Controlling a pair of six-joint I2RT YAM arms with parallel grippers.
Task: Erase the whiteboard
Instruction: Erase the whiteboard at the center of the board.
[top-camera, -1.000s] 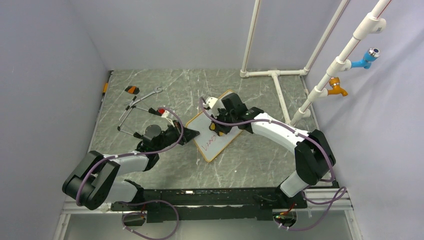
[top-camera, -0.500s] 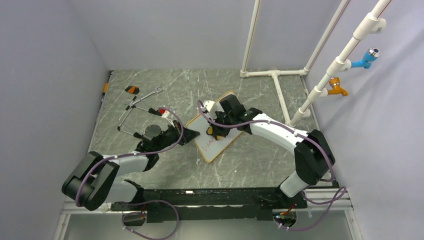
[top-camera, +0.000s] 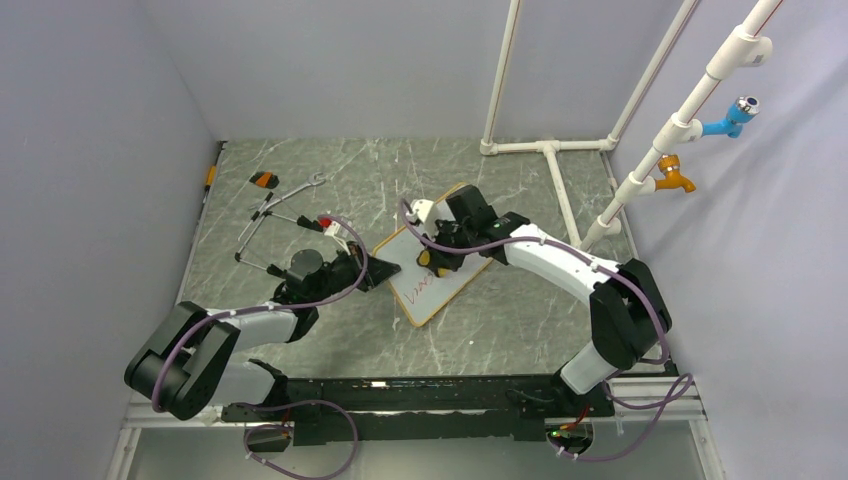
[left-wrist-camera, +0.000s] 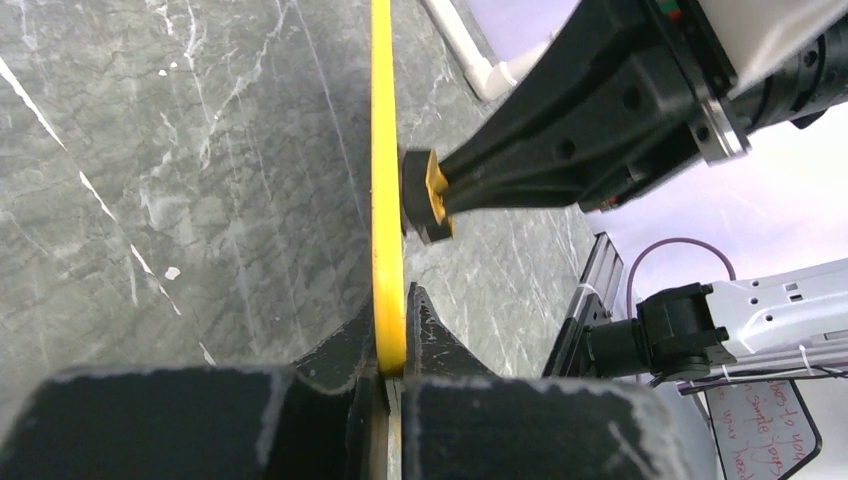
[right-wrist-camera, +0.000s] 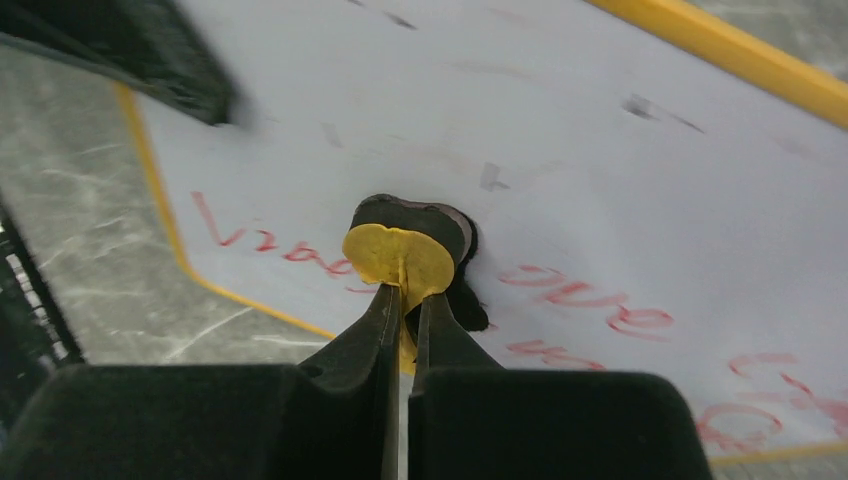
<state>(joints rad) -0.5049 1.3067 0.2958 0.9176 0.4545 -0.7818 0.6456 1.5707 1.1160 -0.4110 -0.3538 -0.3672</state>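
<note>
Right gripper (top-camera: 437, 258), pinching the eraser (right-wrist-camera: 400, 255), slid back rightward on the whiteboard (top-camera: 425, 287) (left gripper (left-wrist-camera: 390, 352) clamps its edge)

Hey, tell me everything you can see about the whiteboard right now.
The whiteboard is a small flat white rectangle with a thin yellow-orange frame and rounded corners, held diagonally above the grey marbled table. Red handwriting covers its near end; the far part looks mostly clean. The left gripper clamps its frame edge, and the right gripper presses a small yellow-and-black eraser onto its surface.
</note>
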